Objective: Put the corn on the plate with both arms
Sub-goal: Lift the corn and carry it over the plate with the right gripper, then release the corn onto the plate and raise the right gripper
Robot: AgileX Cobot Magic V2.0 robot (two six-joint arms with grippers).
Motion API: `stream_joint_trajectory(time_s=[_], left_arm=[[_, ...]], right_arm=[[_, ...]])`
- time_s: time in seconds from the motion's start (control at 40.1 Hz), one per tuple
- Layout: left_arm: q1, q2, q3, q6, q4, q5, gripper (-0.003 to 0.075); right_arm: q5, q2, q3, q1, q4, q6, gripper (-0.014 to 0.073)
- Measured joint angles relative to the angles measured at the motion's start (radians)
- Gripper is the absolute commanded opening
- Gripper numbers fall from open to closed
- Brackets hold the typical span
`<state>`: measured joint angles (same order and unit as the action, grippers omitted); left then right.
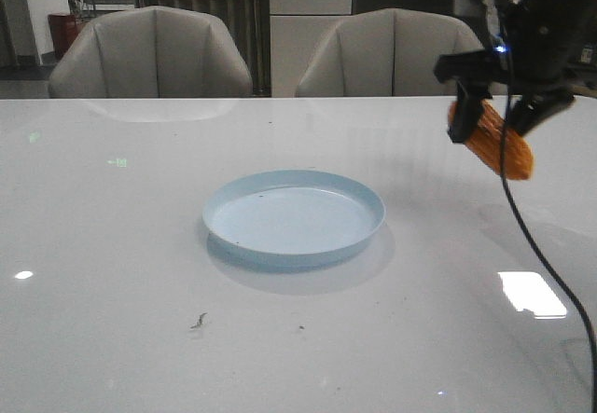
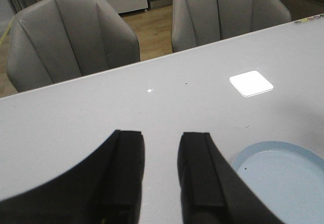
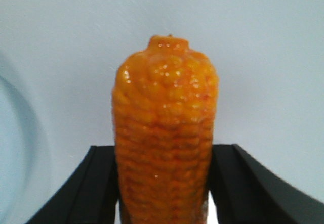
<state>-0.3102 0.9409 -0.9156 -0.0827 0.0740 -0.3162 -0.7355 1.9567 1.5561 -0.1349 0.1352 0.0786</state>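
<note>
Orange corn [image 3: 164, 133] clamped in right gripper [image 3: 162, 183]; left gripper [image 2: 161, 173] apart, only wrist-visible.

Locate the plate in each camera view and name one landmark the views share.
Front view: the plate sits at centre on the table, nothing on it.
Left wrist view: its rim shows at lower right.
Right wrist view: a pale blue arc at the left edge.
Shared landmark: the white table.

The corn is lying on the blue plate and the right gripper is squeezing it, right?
Not quite. The corn is not on the plate; it hangs in the air off to the plate's right, squeezed by the right gripper. The front view shows this.
</note>
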Motion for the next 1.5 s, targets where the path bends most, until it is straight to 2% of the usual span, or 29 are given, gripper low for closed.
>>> stream_joint_trajectory(time_s=[0.175,0.374,0.599,0.674,0.749,0.924,0.998,1.248,1.498], left_arm=[[0.000,0.000,0.000,0.000,0.000,0.000,0.0259],[0.000,0.000,0.000,0.000,-0.011,0.000,0.0259],[0.000,0.000,0.000,0.000,-0.037,0.000,0.0259],[0.000,0.000,0.000,0.000,-0.038,0.000,0.0259],[0.000,0.000,0.000,0.000,-0.039,-0.002,0.0259],[0.000,0.000,0.000,0.000,-0.041,-0.024,0.0259],[0.000,0.000,0.000,0.000,-0.041,-0.028,0.0259],[0.000,0.000,0.000,0.000,-0.041,-0.030,0.0259],[0.000,0.000,0.000,0.000,-0.041,-0.030,0.0259]], right_arm=[[-0.002,0.000,0.101,-0.130,0.000,0.027,0.0319],[0.005,0.011,0.119,-0.261,0.004,0.030,0.0318],[0.028,0.080,0.119,-0.344,0.010,0.033,0.0321],[0.031,0.115,0.119,-0.356,0.019,0.034,0.0323],[0.031,0.146,0.119,-0.363,0.025,0.034,0.0363],[0.018,0.202,0.119,-0.363,0.041,0.034,0.0552],[0.016,0.212,0.119,-0.363,0.050,0.034,0.0591],[0.018,0.213,0.166,-0.363,0.088,0.034,0.0596],[-0.141,0.210,0.367,-0.345,0.088,0.034,0.0596]])
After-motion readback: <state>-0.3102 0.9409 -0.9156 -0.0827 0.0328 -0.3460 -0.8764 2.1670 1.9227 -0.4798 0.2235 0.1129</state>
